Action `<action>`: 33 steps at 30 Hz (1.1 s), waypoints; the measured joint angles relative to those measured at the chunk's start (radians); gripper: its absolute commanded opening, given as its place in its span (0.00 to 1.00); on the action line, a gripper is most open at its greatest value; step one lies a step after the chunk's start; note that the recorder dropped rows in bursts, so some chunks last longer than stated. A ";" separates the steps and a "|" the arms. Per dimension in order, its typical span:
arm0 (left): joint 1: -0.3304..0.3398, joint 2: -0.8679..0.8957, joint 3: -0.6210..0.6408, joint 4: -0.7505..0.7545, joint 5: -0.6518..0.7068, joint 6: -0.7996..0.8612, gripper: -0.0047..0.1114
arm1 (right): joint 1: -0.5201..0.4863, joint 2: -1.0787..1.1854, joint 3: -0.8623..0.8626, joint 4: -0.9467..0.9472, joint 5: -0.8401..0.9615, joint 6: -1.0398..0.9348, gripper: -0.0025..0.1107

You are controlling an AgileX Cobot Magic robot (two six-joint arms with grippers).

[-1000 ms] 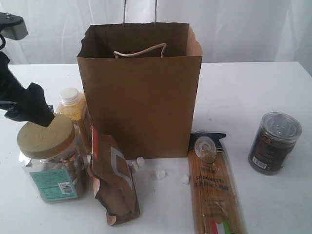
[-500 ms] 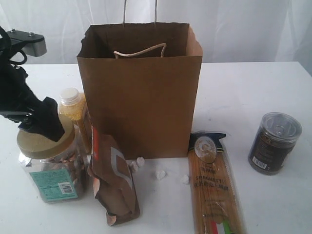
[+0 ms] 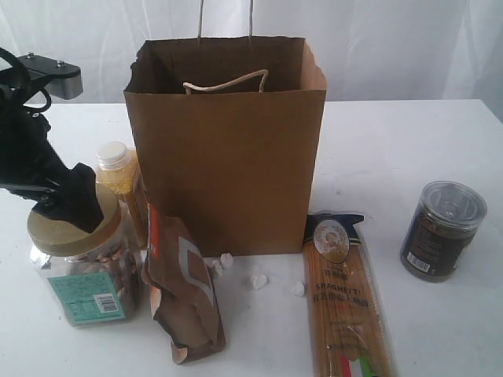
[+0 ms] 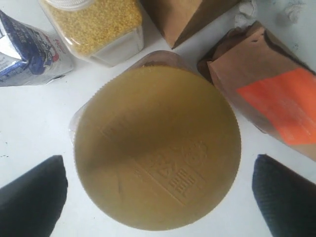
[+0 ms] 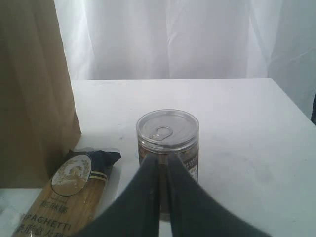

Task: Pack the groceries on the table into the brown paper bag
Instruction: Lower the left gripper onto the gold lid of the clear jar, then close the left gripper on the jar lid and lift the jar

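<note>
The clear jar with tan lid (image 3: 78, 259) stands at the table's front left. My left gripper (image 3: 69, 206) hangs just above that lid (image 4: 158, 148), open, one finger (image 4: 34, 197) on each side and neither touching it. Behind the jar are the yellow-filled bottle (image 3: 118, 177) and, seen only in the left wrist view, the blue-white carton (image 4: 24, 54). The foil pouch (image 3: 185, 290) lies beside the jar. The brown paper bag (image 3: 228, 149) stands open in the middle. The spaghetti packet (image 3: 342, 298) lies to its right. My right gripper (image 5: 161, 160) is shut and empty, well short of the dark jar (image 5: 170, 138).
Small white crumbs (image 3: 258, 280) lie in front of the bag. The white table (image 3: 393, 141) runs wide to the right behind the dark jar (image 3: 440, 232). White curtains hang at the back. The bag's handles stick up above its rim.
My left arm has swung right and down, so the open gripper now sits over the jar's lid. Nothing on the table has moved.
</note>
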 measured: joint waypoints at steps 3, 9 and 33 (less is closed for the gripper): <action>0.000 0.000 0.000 -0.002 0.000 0.000 0.94 | 0.000 0.000 0.000 0.000 0.000 0.000 0.07; 0.000 0.000 0.000 -0.004 0.006 0.000 0.94 | 0.000 0.000 0.000 0.000 0.000 0.000 0.07; 0.000 0.115 -0.011 -0.008 0.017 0.000 0.84 | 0.000 0.000 0.000 0.000 0.000 0.000 0.07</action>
